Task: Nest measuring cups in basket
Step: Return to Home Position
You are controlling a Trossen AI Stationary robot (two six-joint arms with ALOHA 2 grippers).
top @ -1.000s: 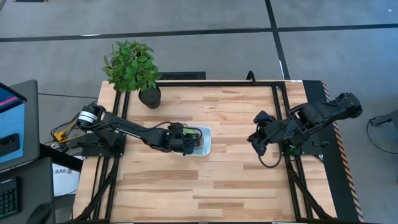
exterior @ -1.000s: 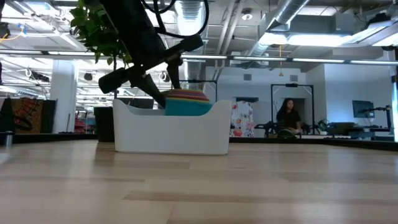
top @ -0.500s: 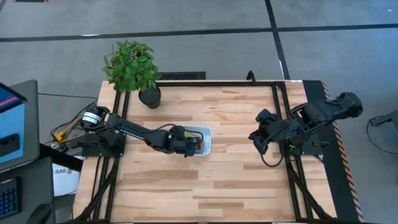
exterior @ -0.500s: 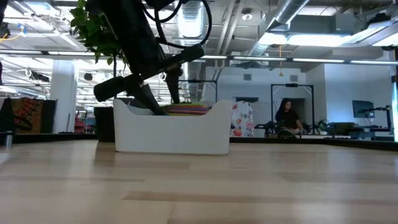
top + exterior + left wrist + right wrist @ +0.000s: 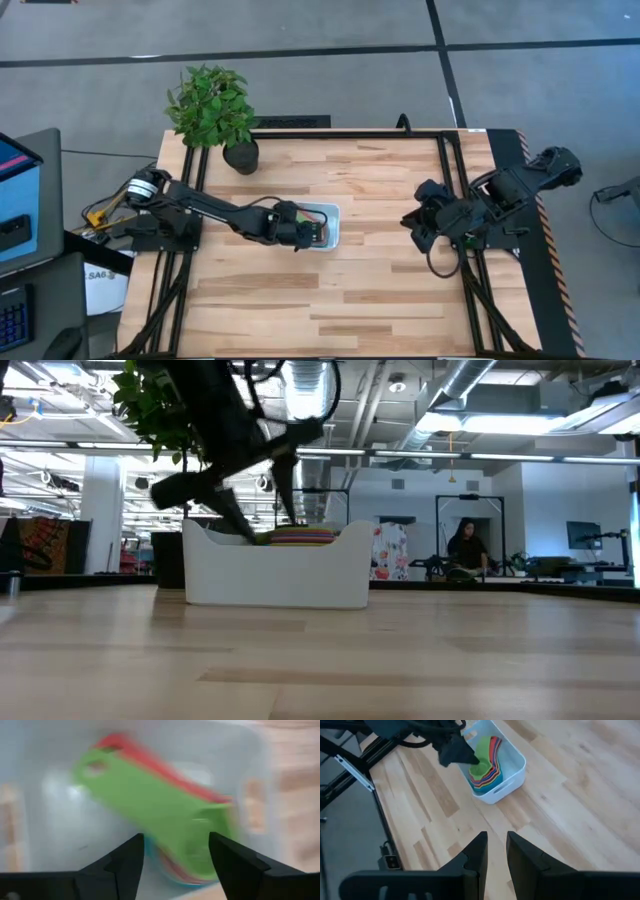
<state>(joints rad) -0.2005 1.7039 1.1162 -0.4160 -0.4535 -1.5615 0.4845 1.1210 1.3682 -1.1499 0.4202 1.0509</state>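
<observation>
The nested stack of coloured plastic measuring cups (image 5: 160, 810), green on top, had sunk lower into the shallow white plastic basket (image 5: 518, 769). It lay just beyond my left gripper (image 5: 175, 851), whose fingers were spread and empty. Nesting looked finished. My right gripper (image 5: 496, 845) waited well apart, fingers narrowly parted.
</observation>
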